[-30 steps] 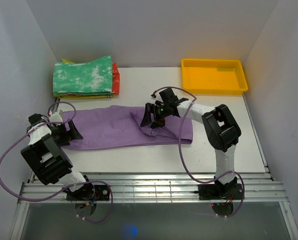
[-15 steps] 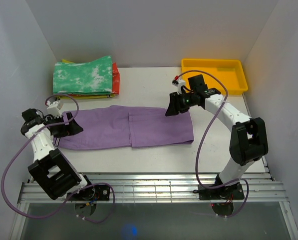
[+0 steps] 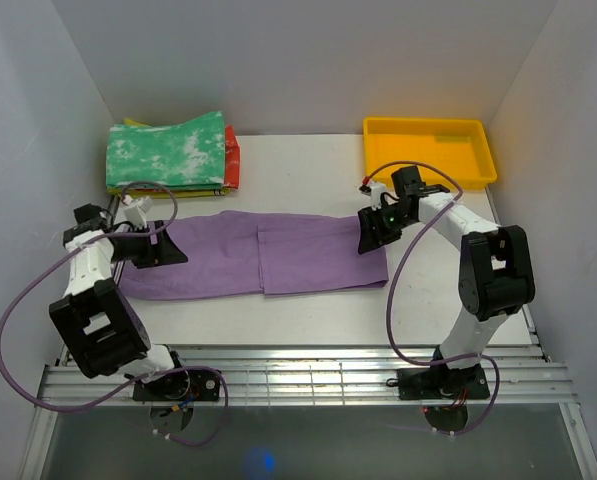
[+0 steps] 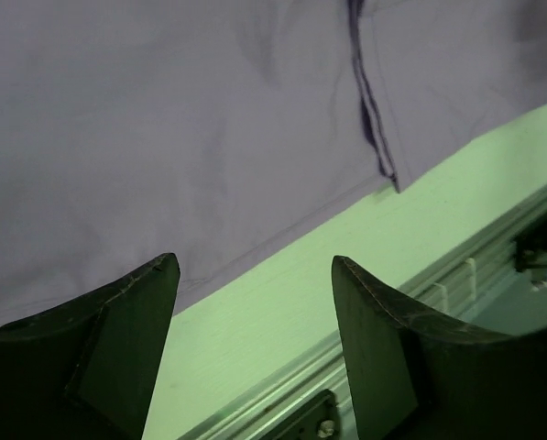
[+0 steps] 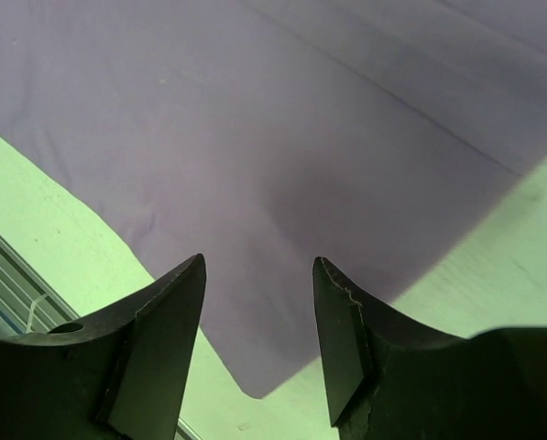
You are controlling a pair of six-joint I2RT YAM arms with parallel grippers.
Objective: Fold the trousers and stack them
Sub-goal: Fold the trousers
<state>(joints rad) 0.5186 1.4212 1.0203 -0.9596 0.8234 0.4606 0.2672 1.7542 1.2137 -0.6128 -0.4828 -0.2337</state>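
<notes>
The trousers point(image 3: 258, 255) lie flat on the table point(image 3: 308, 165), stretched from 9 to 3 o'clock, with their right part folded over. The left gripper point(image 3: 170, 252) hides their 9 o'clock end, and the right gripper point(image 3: 370, 236) hangs over their 3 o'clock edge. Both are spread and pinch nothing. The fingertips do not touch the cloth.

One pair of lilac-purple soft cloth trousers point(image 3: 248, 258) is lying mid-table. Three folded garments are sitting stacked far left: one green-and-white mottled point(image 3: 166, 150), one red point(image 3: 233, 158), one yellow point(image 3: 168, 191). One shallow yellow plastic tray point(image 3: 430, 180) is sitting far right. Two black two-finger grippers are showing: left gripper point(image 3: 173, 252), right gripper point(image 3: 366, 240).
</notes>
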